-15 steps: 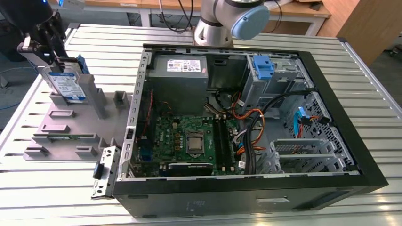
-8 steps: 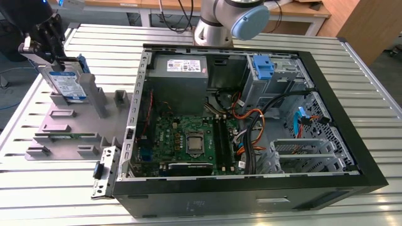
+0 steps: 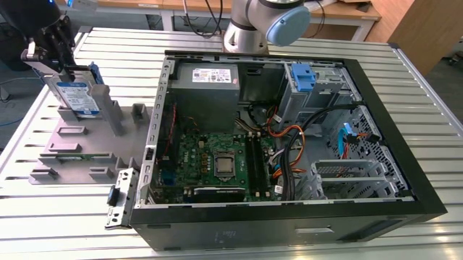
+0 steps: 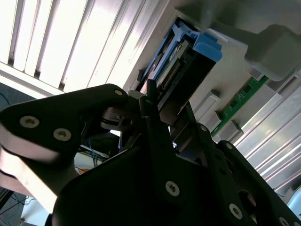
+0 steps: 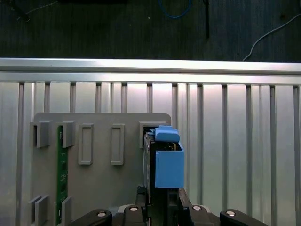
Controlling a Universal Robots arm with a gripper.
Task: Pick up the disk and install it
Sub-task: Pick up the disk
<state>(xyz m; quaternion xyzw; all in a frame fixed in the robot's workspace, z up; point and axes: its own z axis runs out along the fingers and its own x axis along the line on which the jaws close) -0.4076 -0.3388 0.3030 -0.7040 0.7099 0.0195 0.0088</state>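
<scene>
1 disk (image 3: 77, 97) stands on edge in the grey fixture (image 3: 87, 145), upper left of the exterior view, with the gripper (image 3: 69, 76) apparently clamped on its top edge. A shallow or skewed grip could let it tilt and jam in its slot.

Matt blue plastic on disk (image 5: 168, 165); table (image 5: 235, 141) ribbed shiny metal.

Exterior view: even light, sheen on aluminium table (image 3: 65, 222). Second wrist view: table slats glare white. First wrist view: the disk (image 5: 168, 169) evenly lit, floor (image 5: 94, 28) beyond table edge dim.
</scene>
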